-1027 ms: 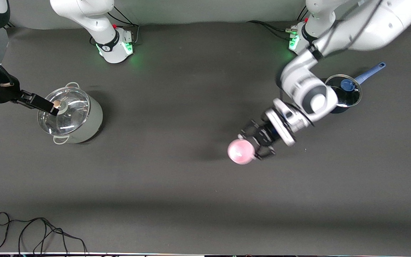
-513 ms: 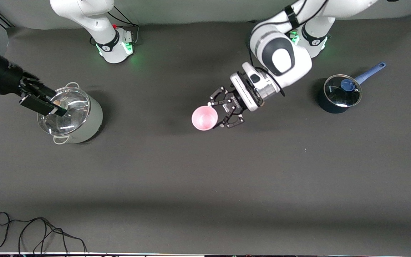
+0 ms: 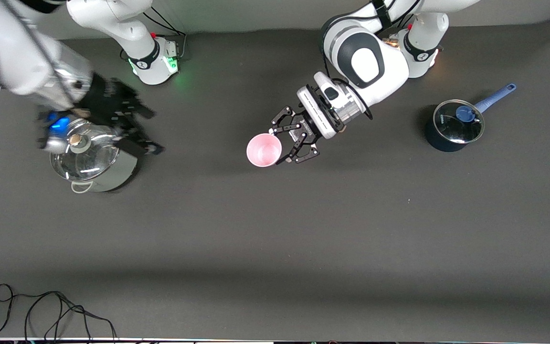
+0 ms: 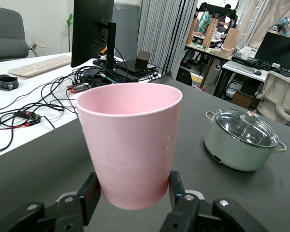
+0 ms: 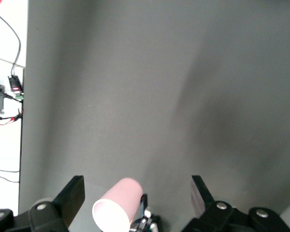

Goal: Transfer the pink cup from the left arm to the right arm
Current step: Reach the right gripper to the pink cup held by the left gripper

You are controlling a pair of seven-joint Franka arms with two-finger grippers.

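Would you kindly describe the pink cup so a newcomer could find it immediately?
Start at the left arm's gripper over mid-table: the pink cup sits upright in its jaws. It is small, plain and handleless, unlike the lidded steel pot and blue saucepan.

A steel pot with glass lid point(image 3: 94, 160) is sitting toward the right arm's end of the table point(image 3: 275, 229); a dark blue saucepan point(image 3: 454, 126) is sitting toward the left arm's end. A black cable point(image 3: 50, 310) is lying at the front camera's edge.

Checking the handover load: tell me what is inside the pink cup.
Nothing shows inside the small pale pink plastic cup: the front view looks into its mouth and sees bare pink. The left hand holds it upright by its base; the left wrist view shows its outside and only a strip of the inner wall.
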